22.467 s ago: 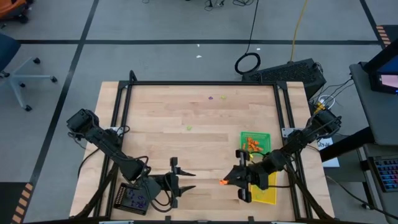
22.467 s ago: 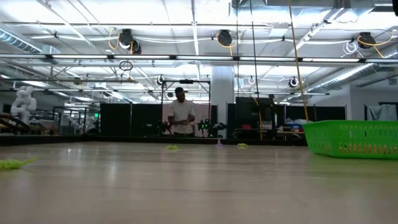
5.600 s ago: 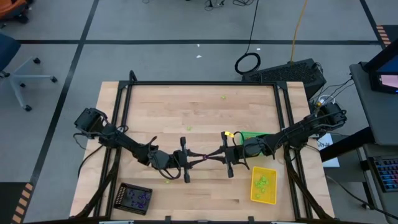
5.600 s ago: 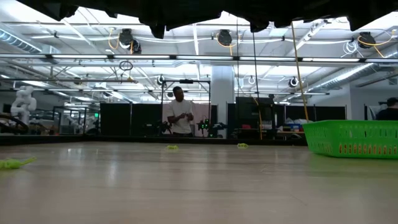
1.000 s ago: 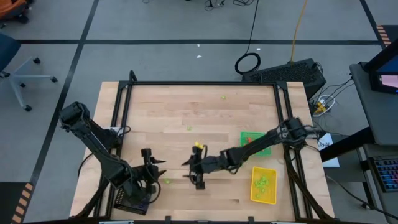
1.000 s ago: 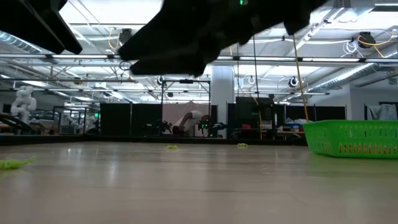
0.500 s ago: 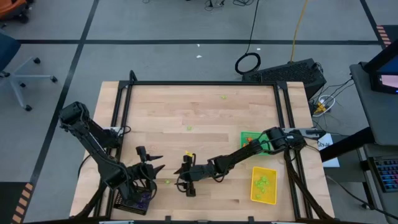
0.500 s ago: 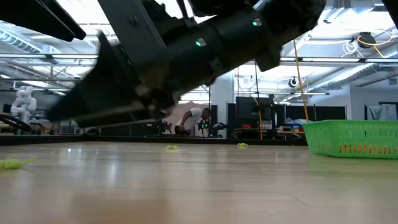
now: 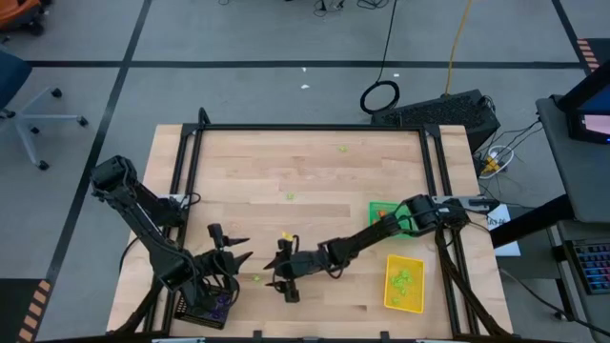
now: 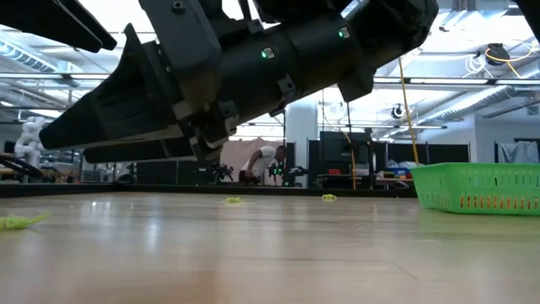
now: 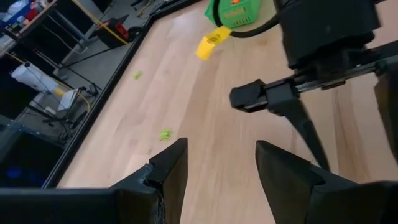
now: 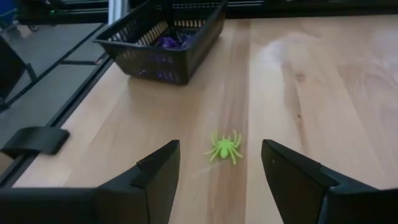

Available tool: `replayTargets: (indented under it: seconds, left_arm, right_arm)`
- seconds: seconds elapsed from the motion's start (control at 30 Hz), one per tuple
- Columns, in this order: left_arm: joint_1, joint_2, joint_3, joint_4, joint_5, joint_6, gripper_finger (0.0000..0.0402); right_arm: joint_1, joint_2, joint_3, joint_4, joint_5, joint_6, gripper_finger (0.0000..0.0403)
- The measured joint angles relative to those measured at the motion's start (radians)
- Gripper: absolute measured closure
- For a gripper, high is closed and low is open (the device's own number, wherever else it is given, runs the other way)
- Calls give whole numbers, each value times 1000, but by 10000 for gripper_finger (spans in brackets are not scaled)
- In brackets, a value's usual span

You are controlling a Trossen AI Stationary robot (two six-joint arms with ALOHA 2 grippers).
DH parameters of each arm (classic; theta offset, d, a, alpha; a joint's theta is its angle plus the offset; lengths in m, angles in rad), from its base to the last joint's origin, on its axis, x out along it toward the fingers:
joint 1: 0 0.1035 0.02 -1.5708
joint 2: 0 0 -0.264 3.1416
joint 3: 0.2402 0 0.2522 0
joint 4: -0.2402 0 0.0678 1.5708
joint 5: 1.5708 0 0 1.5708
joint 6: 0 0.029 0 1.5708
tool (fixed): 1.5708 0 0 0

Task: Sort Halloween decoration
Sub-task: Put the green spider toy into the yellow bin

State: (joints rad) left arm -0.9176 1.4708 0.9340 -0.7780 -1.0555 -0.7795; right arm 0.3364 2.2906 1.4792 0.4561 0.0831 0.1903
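Right gripper (image 12: 214, 171): we see its dark fingers apart, nothing between them, low in the frame.
Spider: we find the small lime-green plastic spider (image 12: 224, 148) on the wooden table (image 12: 323, 93), just ahead, centre frame.
Basket: black plastic mesh basket (image 12: 163, 43) holding purple trinkets, upper left.
Left gripper (image 9: 232, 255): fingers apart, empty, lower left in our overhead view, just left of the spider.

A lime spider (image 12: 223, 149) lies flat near the counter's front edge; two more green trinkets (image 9: 290, 196) lie toward its far edge.
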Motion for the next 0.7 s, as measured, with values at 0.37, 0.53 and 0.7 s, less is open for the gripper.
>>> replayTargets:
  seconds: [0.37, 0.53, 0.7]
  left_arm:
    - [5, 0, 0, 25, -79, 1, 215]
    - [30, 0, 0, 133, 114, 25, 215]
    - [47, 0, 0, 260, 336, 35, 218]
  right_arm:
    - [8, 0, -1, 24, 18, -157, 188]
    - [6, -1, -1, -29, 20, -127, 188]
    - [16, -39, -2, -152, 25, -112, 188]
